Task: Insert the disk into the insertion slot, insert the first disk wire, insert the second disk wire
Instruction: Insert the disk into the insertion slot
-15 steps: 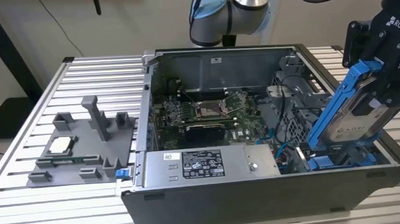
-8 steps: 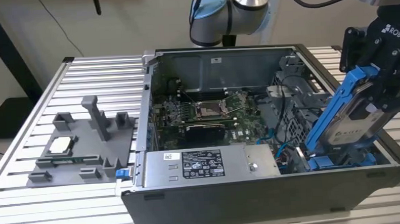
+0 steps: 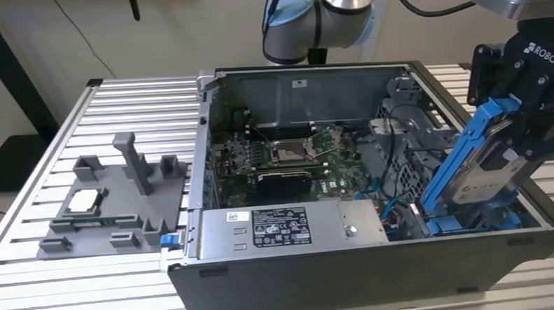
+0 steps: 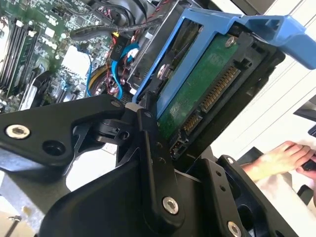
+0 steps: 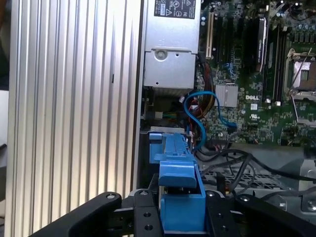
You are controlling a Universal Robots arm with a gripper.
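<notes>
My gripper [image 3: 517,139] is shut on the disk [image 3: 485,168], a silver drive in a bright blue carrier. I hold it tilted over the case's front corner on the exterior view's right. Its lower end dips toward the insertion slot [image 3: 467,224], a grey bay with blue tabs. In the second wrist view the disk's green circuit board [image 4: 197,94] and connector face the camera, with a black finger [image 4: 150,148] pressed against the carrier's side. In the first wrist view the blue carrier [image 5: 180,197] sits between the fingers above the insertion slot [image 5: 165,138]. A loose blue wire [image 5: 195,116] curls beside the bay.
The open computer case lies on a slatted metal table [image 3: 39,277]. Inside are the motherboard [image 3: 287,154] and a grey labelled power-supply box [image 3: 290,228]. A grey plastic fixture [image 3: 110,197] stands on the exterior view's left. A person's hand [image 4: 276,158] rests beyond the case.
</notes>
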